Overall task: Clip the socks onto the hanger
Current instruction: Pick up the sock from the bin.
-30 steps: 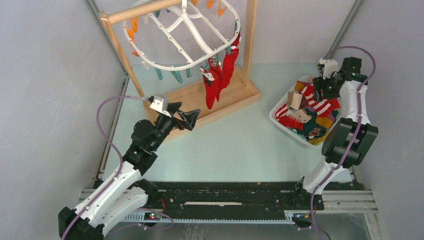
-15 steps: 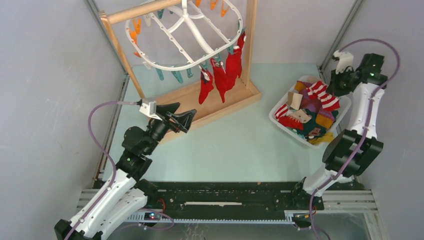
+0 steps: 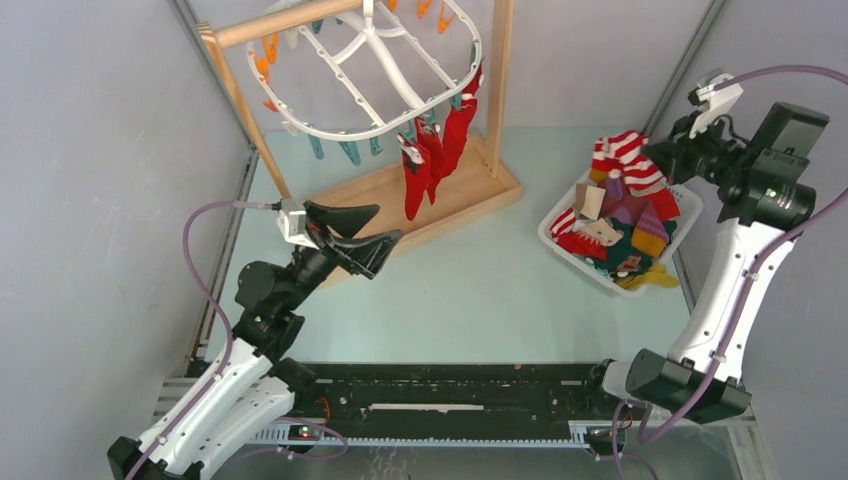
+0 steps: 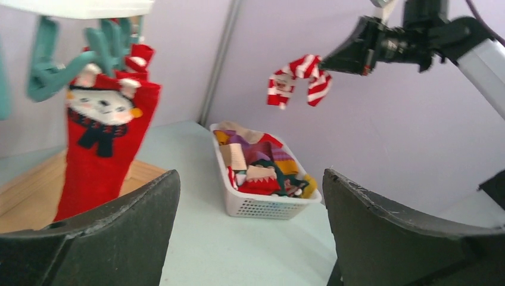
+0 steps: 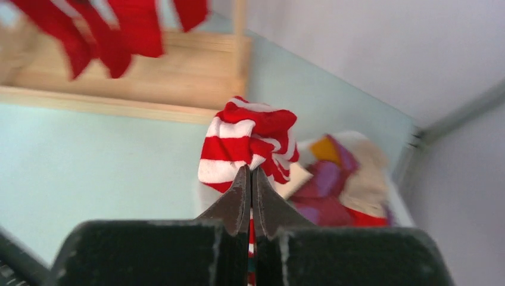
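My right gripper (image 3: pixel 655 155) (image 5: pixel 251 174) is shut on a red-and-white striped sock (image 3: pixel 625 160) (image 5: pixel 250 137), which hangs bunched in the air above the basket. The left wrist view shows the same sock (image 4: pixel 298 77) dangling from the right gripper (image 4: pixel 340 56). The white oval hanger (image 3: pixel 370 70) hangs from the wooden stand, with red socks (image 3: pixel 435 160) (image 4: pixel 101 143) clipped at its near right rim by teal clothespins (image 4: pixel 47 71). My left gripper (image 3: pixel 388 222) (image 4: pixel 250 179) is open and empty, in front of the stand's base, pointing toward the basket.
A white basket (image 3: pixel 556 238) (image 4: pixel 268 208) at the right holds several mixed socks (image 3: pixel 620 240) (image 5: pixel 351 179). The wooden stand's tray base (image 3: pixel 450 205) and its posts (image 3: pixel 497 90) stand at the back. Grey walls close in on both sides.
The right gripper shut on the striped sock and lifted it up out of the basket. The left gripper shifted slightly right. The hanger swayed a little.
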Robot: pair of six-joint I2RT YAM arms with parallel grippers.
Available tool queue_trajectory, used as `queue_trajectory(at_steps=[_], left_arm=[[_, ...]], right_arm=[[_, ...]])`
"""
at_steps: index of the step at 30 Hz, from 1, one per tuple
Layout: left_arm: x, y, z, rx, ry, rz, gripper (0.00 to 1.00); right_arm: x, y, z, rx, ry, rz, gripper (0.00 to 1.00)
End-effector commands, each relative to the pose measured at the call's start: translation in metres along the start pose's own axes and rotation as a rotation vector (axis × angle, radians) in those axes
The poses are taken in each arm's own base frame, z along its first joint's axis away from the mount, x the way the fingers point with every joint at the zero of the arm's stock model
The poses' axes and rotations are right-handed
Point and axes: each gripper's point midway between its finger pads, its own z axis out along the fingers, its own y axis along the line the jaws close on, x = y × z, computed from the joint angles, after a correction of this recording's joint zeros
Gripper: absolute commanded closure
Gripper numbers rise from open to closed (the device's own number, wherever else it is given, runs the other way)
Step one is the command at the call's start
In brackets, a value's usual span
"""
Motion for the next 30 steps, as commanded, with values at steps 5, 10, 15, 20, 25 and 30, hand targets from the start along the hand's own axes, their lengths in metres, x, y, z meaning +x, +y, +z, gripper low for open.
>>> queue_trajectory(at_steps=[5, 10, 15, 20, 25, 30], left_arm=[[0.039, -0.033, -0.018, 0.213, 0.063, 0.389, 0.01], [0.037, -0.033, -0.024, 0.246, 0.07, 0.58, 0.0], [0.045, -0.048, -0.017, 0.328, 0.109, 0.568, 0.0], [0.066, -0.054, 0.0, 0.349, 0.138, 0.579, 0.02], [0.072, -0.071, 0.024, 0.361, 0.132, 0.557, 0.04], [0.079, -0.058, 0.039, 0.271, 0.14, 0.589, 0.07]], right_arm=[[-0.009, 0.175, 0.005, -0.543, -0.169, -0.011, 1.0], [0.0, 0.252, 0.001, -0.819, -0.197, 0.019, 1.0], [0.002, 0.279, 0.003, -0.931, -0.195, 0.069, 1.0], [0.0, 0.3, -0.003, -1.011, -0.187, 0.074, 1.0], [-0.001, 0.309, -0.003, -1.032, -0.191, 0.063, 1.0], [0.003, 0.315, -0.006, -1.055, -0.187, 0.068, 1.0]])
